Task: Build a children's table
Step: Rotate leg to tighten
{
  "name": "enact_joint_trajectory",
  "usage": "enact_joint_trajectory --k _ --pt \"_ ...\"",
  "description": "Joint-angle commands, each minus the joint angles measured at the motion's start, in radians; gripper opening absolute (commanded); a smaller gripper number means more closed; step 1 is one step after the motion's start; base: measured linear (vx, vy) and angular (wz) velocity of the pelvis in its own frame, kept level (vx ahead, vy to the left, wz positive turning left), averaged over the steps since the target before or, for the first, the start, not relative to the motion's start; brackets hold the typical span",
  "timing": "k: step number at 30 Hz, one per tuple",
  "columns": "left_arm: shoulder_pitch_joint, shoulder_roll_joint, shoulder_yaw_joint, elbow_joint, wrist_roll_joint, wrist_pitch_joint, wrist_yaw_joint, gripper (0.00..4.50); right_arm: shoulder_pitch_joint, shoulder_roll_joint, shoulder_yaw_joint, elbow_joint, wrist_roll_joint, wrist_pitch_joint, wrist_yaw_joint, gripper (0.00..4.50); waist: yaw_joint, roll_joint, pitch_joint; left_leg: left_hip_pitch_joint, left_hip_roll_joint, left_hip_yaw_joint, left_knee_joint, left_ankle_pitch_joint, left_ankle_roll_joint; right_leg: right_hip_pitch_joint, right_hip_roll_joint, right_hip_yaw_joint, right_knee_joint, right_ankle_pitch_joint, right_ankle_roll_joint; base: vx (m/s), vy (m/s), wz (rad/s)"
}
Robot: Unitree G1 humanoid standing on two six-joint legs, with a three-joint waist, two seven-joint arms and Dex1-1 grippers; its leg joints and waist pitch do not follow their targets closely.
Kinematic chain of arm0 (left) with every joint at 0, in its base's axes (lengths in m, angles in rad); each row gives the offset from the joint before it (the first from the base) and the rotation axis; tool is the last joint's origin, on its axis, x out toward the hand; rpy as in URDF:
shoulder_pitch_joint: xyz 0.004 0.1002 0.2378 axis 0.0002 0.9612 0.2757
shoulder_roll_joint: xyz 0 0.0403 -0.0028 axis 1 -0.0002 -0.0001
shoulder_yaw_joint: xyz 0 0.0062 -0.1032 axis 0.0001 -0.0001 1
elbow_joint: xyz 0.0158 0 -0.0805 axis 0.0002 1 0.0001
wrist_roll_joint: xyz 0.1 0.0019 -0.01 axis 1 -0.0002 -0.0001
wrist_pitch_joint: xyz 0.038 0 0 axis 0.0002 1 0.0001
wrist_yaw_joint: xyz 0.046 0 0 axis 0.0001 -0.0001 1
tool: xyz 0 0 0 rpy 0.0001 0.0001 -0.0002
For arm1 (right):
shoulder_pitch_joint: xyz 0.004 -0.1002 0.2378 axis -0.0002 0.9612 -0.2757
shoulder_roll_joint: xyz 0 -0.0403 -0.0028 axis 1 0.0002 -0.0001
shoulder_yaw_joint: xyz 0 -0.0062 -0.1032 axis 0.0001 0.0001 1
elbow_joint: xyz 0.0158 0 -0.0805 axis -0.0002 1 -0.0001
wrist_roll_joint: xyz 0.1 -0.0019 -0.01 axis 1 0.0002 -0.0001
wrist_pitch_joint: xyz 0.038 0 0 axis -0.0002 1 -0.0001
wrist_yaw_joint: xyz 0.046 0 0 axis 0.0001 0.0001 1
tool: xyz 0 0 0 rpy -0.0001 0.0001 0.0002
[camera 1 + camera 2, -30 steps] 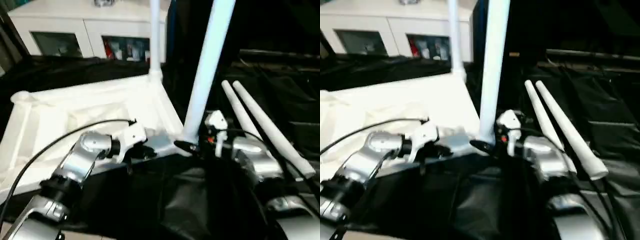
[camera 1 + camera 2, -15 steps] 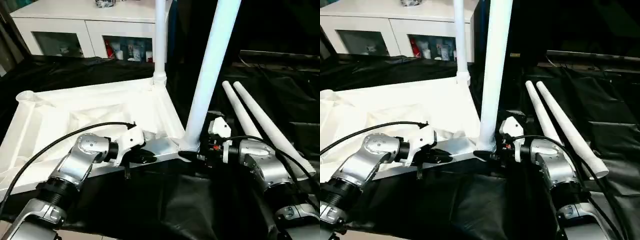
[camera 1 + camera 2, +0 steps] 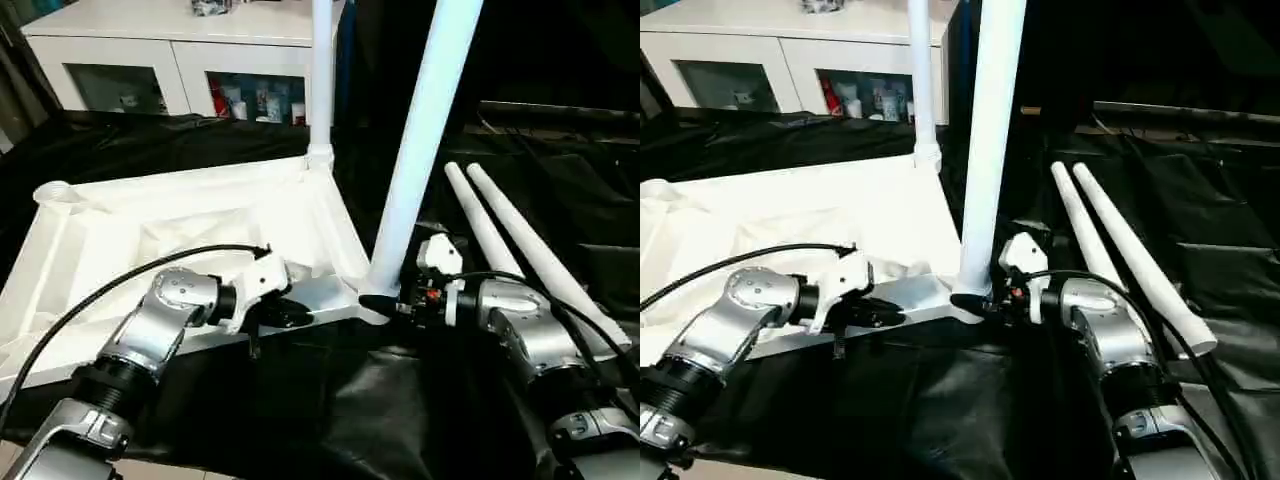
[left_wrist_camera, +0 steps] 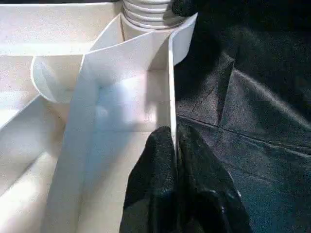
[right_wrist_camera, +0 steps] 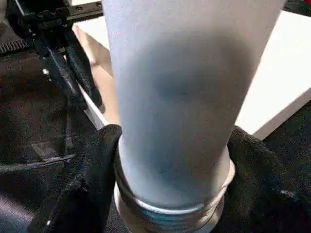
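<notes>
The upturned tabletop (image 3: 200,230) at centre-left has two legs (image 3: 425,130) standing; two spare legs (image 3: 520,240) lie at right. The left gripper (image 4: 174,160) pinches its rim; the right gripper (image 5: 170,160) clasps the near leg's base.

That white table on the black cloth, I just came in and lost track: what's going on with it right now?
The robot is putting legs on the upside-down tabletop. Its left gripper is shut on the tabletop's near rim, steadying it. Its right gripper has its fingers around the base of the near-corner leg, which stands in its socket. Another leg stands at the far corner. Two spare legs lie on the black cloth on the robot's right.
</notes>
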Motion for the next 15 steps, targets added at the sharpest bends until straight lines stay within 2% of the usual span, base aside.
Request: enact_joint_trajectory --k 1,2,3,5,8,9,11,13,15 --pt "0.000 -0.015 0.010 -0.010 -0.016 -0.001 0.007 0.00 0.004 0.013 -0.006 0.015 0.002 0.024 -0.026 2.76 0.001 -0.006 -0.071 0.012 0.029 -0.005 -0.055 -0.055 0.103 0.063 -0.059 0.055 -0.056 0.075 -0.255 0.000 0.000 0.00" --pt "-0.021 -0.040 0.019 0.027 0.014 0.015 0.090 0.00 -0.010 0.045 -0.033 0.064 -0.008 0.045 -0.141 2.75 0.000 -0.007 -0.069 0.012 0.028 -0.005 -0.055 -0.065 0.099 0.063 -0.059 0.056 -0.057 0.060 -0.254 0.000 0.000 0.00" --pt "-0.035 -0.057 0.025 0.052 0.030 0.021 0.139 0.00 -0.017 0.062 -0.042 0.090 -0.021 0.048 -0.209 2.75 -0.004 -0.005 -0.064 0.013 0.028 -0.005 -0.060 -0.088 0.082 0.059 -0.060 0.056 -0.064 0.016 -0.250 0.000 0.000 0.00" --pt "-0.055 -0.083 0.035 0.085 0.042 0.036 0.202 0.00 -0.025 0.086 -0.051 0.118 -0.039 0.052 -0.299 2.74 -0.006 -0.008 -0.062 0.019 0.027 -0.006 -0.064 -0.137 0.042 0.059 -0.063 0.058 -0.074 -0.079 -0.231 0.000 0.000 0.00" --pt "-0.121 -0.173 0.061 0.184 0.068 0.076 0.385 0.00 -0.045 0.175 -0.081 0.170 -0.061 0.078 -0.537 2.74 -0.011 -0.003 -0.056 0.022 0.027 -0.008 -0.073 -0.186 0.003 0.058 -0.064 0.063 -0.084 -0.175 -0.202 0.000 0.000 0.00" --pt "-0.131 -0.186 0.064 0.197 0.070 0.081 0.407 0.00 -0.048 0.187 -0.084 0.175 -0.063 0.081 -0.566 2.74 -0.010 -0.003 -0.054 0.032 0.026 -0.006 -0.076 -0.225 -0.010 0.053 -0.064 0.063 -0.094 -0.231 -0.185 0.000 0.000 0.00" --pt "-0.142 -0.202 0.069 0.212 0.071 0.086 0.433 0.00 -0.052 0.203 -0.086 0.179 -0.067 0.085 -0.598 2.74 -0.010 -0.004 -0.051 0.034 0.025 -0.008 -0.080 -0.263 -0.016 0.053 -0.067 0.064 -0.103 -0.295 -0.165 0.000 0.000 0.00" --pt "-0.170 -0.235 0.071 0.247 0.079 0.089 0.478 0.00 -0.066 0.242 -0.083 0.192 -0.079 0.089 -0.665 2.74 -0.010 0.004 -0.055 0.032 0.025 -0.010 -0.081 -0.256 -0.015 0.055 -0.067 0.064 -0.102 -0.273 -0.158 0.000 0.000 0.00" --pt "-0.195 -0.262 0.068 0.282 0.091 0.085 0.510 0.00 -0.087 0.278 -0.076 0.215 -0.094 0.085 -0.718 2.74 -0.012 0.003 -0.056 0.033 0.025 -0.011 -0.082 -0.246 -0.020 0.055 -0.064 0.065 -0.100 -0.230 -0.167 0.000 0.000 0.00"
